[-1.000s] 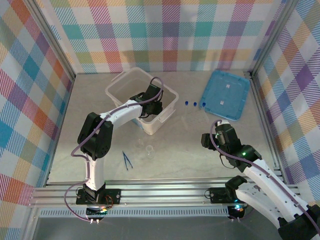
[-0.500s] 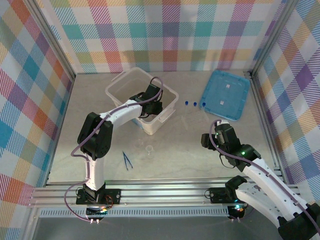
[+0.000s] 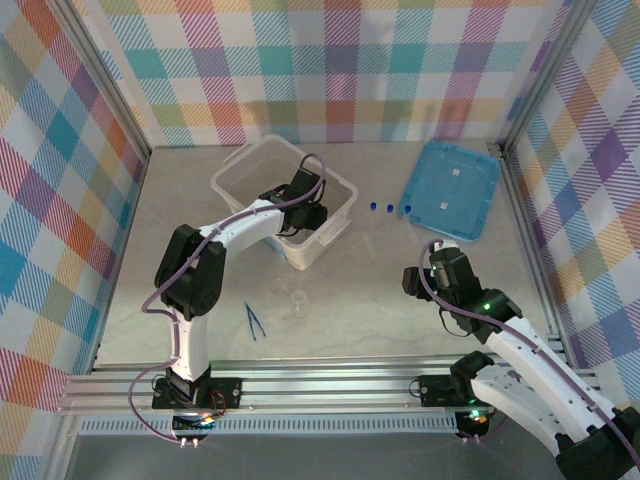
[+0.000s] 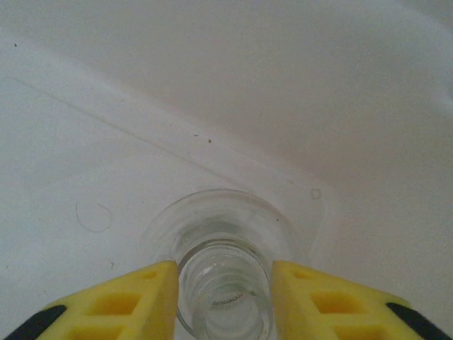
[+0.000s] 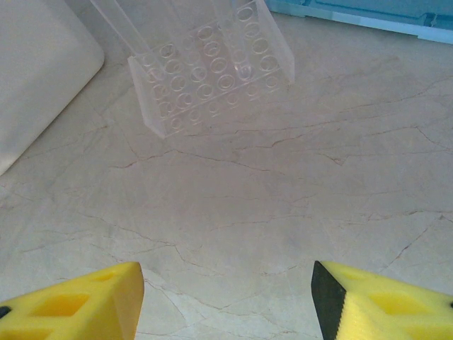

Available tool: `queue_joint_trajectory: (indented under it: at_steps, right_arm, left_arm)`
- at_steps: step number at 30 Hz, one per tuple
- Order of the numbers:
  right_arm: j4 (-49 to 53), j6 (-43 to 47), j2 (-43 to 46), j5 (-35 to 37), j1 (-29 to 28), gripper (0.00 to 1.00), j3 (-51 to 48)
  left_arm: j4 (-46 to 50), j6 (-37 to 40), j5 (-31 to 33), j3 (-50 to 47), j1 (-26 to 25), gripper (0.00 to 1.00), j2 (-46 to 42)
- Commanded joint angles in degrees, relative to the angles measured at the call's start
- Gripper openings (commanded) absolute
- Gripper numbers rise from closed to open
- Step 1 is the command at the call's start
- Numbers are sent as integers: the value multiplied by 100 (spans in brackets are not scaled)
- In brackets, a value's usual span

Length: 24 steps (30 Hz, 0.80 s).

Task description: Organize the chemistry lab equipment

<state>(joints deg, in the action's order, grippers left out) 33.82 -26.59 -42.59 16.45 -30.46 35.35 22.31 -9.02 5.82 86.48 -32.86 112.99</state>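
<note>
— What did your left gripper (image 4: 223,265) have?
— Its yellow fingers (image 4: 134,297) flanked the neck of the clear glass flask (image 4: 225,301). Whether they were clamped or had let go, I couldn't tell. The flask stood upright in the translucent plastic box (image 3: 245,165), mouth up.
— And the right gripper (image 5: 226,283)?
— I had it spread wide, empty, over the marbled table (image 5: 283,177), with plaid walls (image 3: 330,60) around.

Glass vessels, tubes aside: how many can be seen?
2. A flask stands between the left jaws inside the box; a tiny beaker sits on the table by the tweezers. The box may hide more.
</note>
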Motion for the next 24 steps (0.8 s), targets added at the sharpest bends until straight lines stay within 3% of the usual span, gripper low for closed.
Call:
queue_joint_trajectory:
  at_steps: [1, 6, 24]
  right_arm:
    - [70, -31, 66, 63, -39, 65, 168]
    - [83, -14, 83, 43, -40, 65, 181]
    - [70, -48, 216, 25, -45, 65, 118]
  left_arm:
    - [68, -28, -23, 18, -16, 44, -333]
    - [107, -26, 91, 42, -19, 51, -509]
    - [280, -153, 235, -112, -27, 57, -1534]
